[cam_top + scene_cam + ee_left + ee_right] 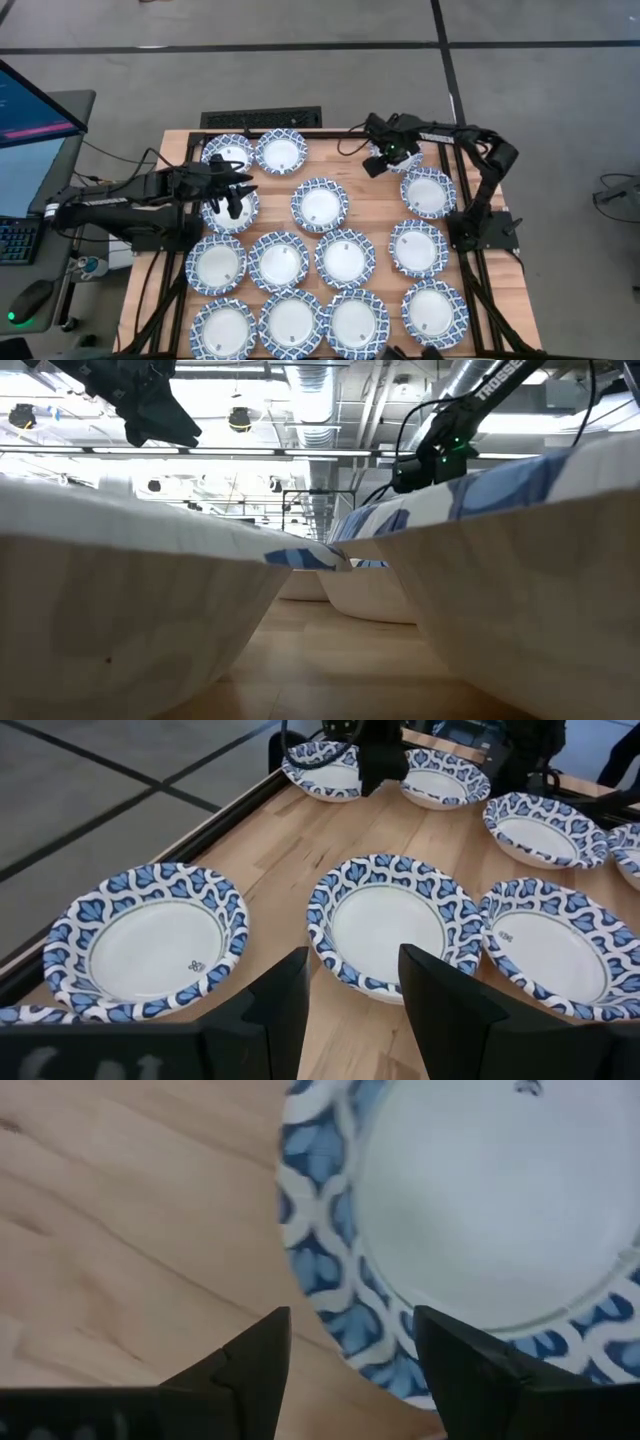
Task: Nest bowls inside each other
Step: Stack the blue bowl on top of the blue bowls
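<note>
Several bowls, white with blue-patterned rims, rest singly on their bases across the wooden table (375, 205). My right gripper (352, 1315) points down, open, over the rim (330, 1280) of the bowl (480, 1210) at the far right corner; its fingers straddle that rim from above, and no touch shows. In the high view this gripper (385, 158) covers most of that bowl. My left gripper (355, 965) stands open and tilted down above the table's left side (238, 192), over one bowl (230, 212) and facing another (390, 925). It holds nothing.
Bowls fill the table in rows: two at the far left (228, 152) (281, 152), one mid-table (320, 203), more toward the near edge (291, 322). A black frame (300, 132) edges the table. A monitor (30, 110) stands off to the left.
</note>
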